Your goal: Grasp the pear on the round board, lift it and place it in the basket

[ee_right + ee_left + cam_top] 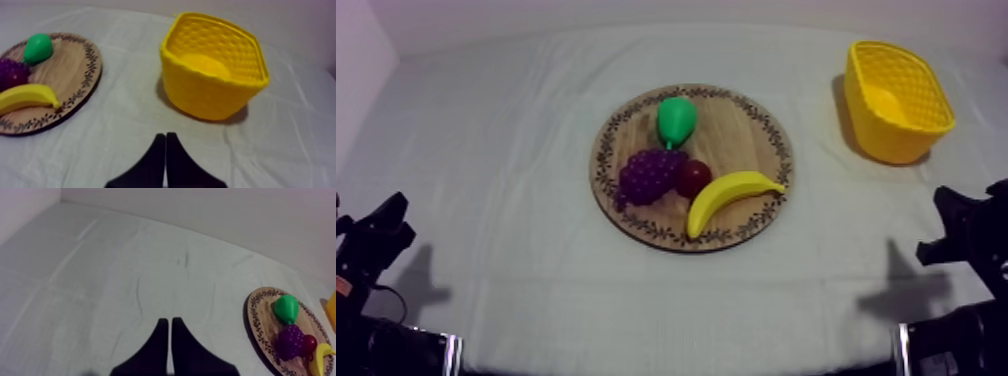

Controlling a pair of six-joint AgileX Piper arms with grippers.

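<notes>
Low at the near corners of the desk [486, 300] sit both arms. The left hand [167, 320] and the right hand [165, 135] are each clenched on nothing, fingers lying together as a narrow wedge.

On the round wooden board [741, 135], the banana [731, 195] lies nearest, toward its 5 o'clock rim. Just behind it are the small red fruit [692, 178] and the bunch of grapes [651, 175], side by side.

The pear [676, 120] lies beyond them at about 12 o'clock on the board. It is clear of the banana and close to the grapes; whether it touches them cannot be told. Its long axis seems to run from 12 to 6, with the narrow end toward the grapes.

In the top view the pear lies at about 10 o'clock from the right hand and about 2 o'clock from the left, and looks roughly equally far from both. The yellow basket [886, 140] stands well apart from the board at its 2 o'clock, straight ahead of the right hand, with nothing in it. The right arm therefore looks better placed for the carry. A reach from either side would likely pass over the nearer fruit.

The pear's stalk end and where it rests on the wood are hard to make out. The right wrist view cuts off the grapes and part of the board's rim.
</notes>
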